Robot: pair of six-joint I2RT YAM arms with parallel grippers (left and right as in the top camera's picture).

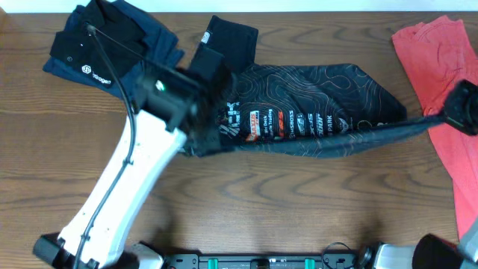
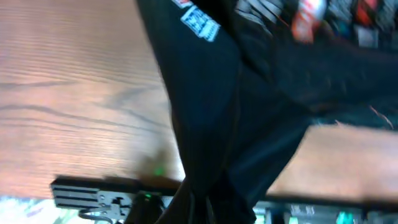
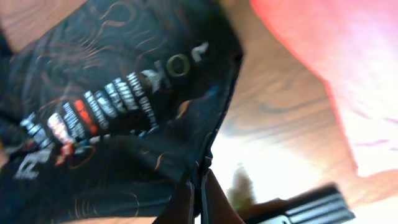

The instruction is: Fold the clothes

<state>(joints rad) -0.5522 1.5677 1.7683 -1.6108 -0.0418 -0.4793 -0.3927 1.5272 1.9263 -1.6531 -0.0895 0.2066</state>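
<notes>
While it is held, jersey [image 1: 314,97] stretched taut

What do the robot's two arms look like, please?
The left arm has a long white link with black joints; a thin black cable runs along it, and a small green light glows on its black wrist housing. The right arm shows a blurred black housing and part of its white link.

Light falls evenly and brightly from above in the overhead view, with a soft shadow on the table [image 1: 299,209] along the jersey's [image 1: 314,97] near edge. The left arm [image 1: 138,164] and right arm [image 1: 464,104] are motion-smeared. Both wrist views are blurred, the right one with white glare beside the washed-out red garment [image 3: 336,62].
</notes>
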